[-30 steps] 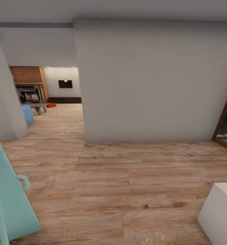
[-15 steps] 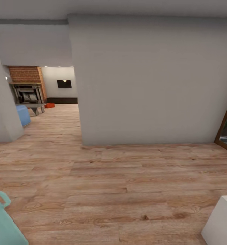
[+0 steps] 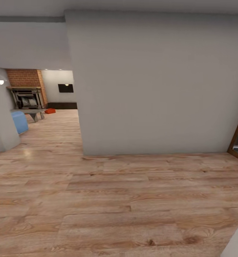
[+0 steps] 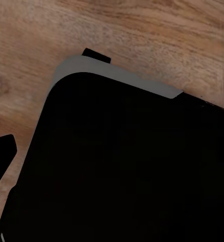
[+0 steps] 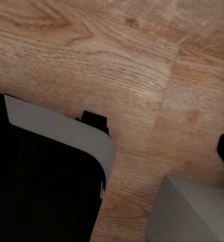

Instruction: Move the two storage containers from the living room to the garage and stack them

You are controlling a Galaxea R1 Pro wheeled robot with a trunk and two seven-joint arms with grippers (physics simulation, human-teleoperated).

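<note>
Head view: one orange-red storage container [image 3: 50, 111] is lying on the light wood plank floor [image 3: 133, 200] of the far living room, beside the fireplace [image 3: 26, 98], well apart from both arms. Gripper opening: cannot be told.

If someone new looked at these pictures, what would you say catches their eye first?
Probably the big pale wall filling the middle of the head view, rising from the wood plank floor. Next, through the opening at its left, the brick fireplace far off, with a small orange-red storage container on the floor near it and a blue seat closer by.
</note>
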